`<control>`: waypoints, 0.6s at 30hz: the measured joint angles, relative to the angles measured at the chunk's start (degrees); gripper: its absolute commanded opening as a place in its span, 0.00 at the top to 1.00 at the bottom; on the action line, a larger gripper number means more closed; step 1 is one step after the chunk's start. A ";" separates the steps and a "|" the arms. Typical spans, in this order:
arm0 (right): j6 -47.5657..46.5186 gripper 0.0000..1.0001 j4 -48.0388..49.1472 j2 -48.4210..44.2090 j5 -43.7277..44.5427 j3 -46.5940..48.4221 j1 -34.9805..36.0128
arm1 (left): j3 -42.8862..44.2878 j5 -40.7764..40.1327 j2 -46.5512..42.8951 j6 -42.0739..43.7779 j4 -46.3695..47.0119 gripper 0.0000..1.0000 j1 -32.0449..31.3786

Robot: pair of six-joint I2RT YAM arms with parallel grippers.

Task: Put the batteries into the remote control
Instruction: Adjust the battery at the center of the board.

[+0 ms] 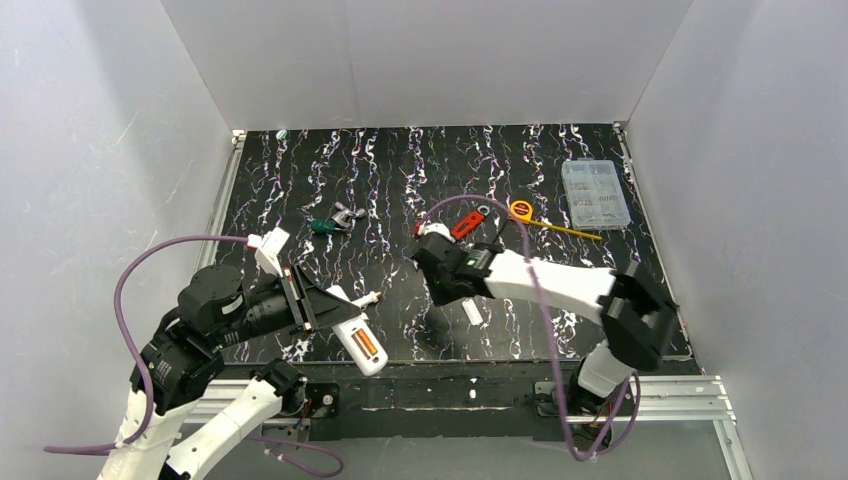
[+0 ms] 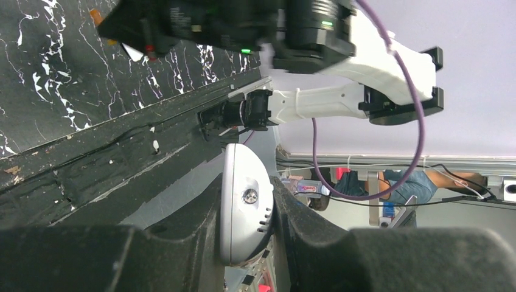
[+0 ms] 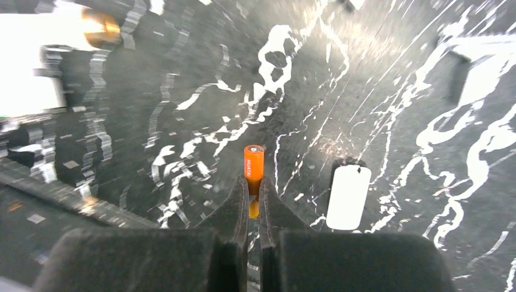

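Note:
My left gripper (image 1: 338, 312) is shut on the white remote control (image 1: 357, 340) and holds it at the table's front edge, recess side up. One orange battery (image 1: 366, 344) lies in the recess. In the left wrist view the remote's rounded end (image 2: 246, 204) sits tight between my fingers. My right gripper (image 1: 440, 282) is right of the remote, apart from it. In the right wrist view this gripper (image 3: 254, 190) is shut on a second orange battery (image 3: 254, 163) that sticks out past the fingertips. The remote (image 3: 30, 67) is blurred at the upper left.
A small flat white cover piece (image 1: 472, 311) lies on the black marbled table (image 1: 560, 300) under the right arm and also shows in the right wrist view (image 3: 348, 196). A red-handled wrench (image 1: 466, 223), a yellow tool (image 1: 522, 209), a clear box (image 1: 595, 193) and a green tool (image 1: 330, 223) lie farther back.

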 measured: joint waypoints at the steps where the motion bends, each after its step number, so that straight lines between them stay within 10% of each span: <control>1: -1.27 0.99 0.13 -2.97 0.17 -0.07 0.02 | 0.00 -0.07 0.02 0.09 0.00 0.98 0.00; 11: -17.40 0.99 22.80 -40.57 -10.51 -15.98 0.04 | 0.00 -0.72 1.05 0.61 0.07 0.98 0.00; 18: -28.79 0.99 34.25 -50.27 -27.50 -24.44 0.04 | -0.09 -0.98 1.38 0.70 0.94 0.99 0.00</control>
